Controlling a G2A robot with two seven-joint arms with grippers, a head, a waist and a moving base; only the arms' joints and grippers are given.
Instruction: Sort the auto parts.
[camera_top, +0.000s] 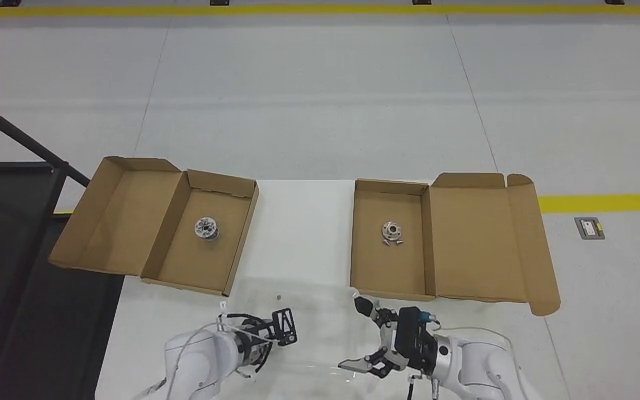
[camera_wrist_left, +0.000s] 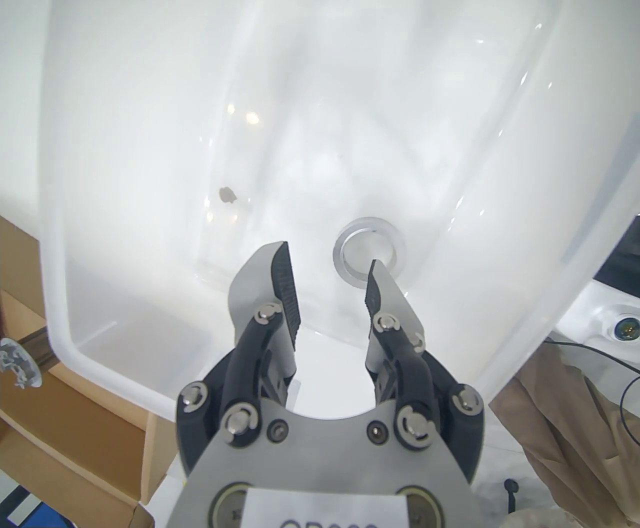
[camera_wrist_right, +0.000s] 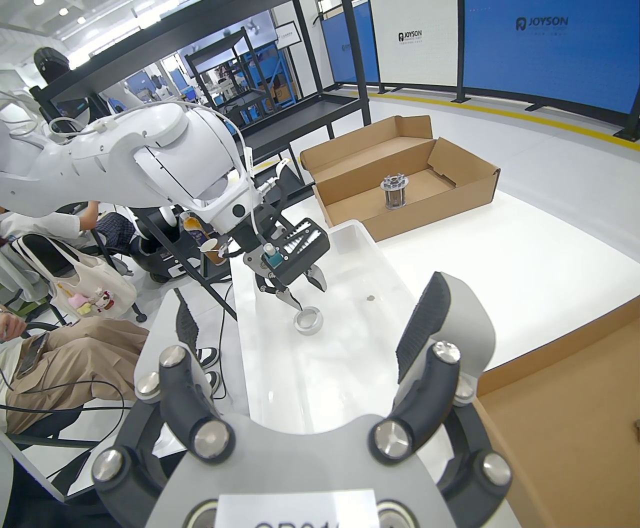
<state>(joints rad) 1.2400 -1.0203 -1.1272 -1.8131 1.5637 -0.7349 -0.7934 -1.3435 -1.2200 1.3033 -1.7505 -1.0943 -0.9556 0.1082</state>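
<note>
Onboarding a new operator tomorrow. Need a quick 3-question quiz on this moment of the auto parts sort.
1. True or false: the left gripper is shut on the silver metal ring.
2. Where does that ring lie? A) in a brown box B) in the translucent white plastic bin C) on the bare table.
3. Count what lies in the left brown cardboard box and the right brown cardboard box together.
Key: 1 false, the jaws stand open and the ring is not gripped. 2 B. 3 two: one grey metal part left, another grey metal part right.
</note>
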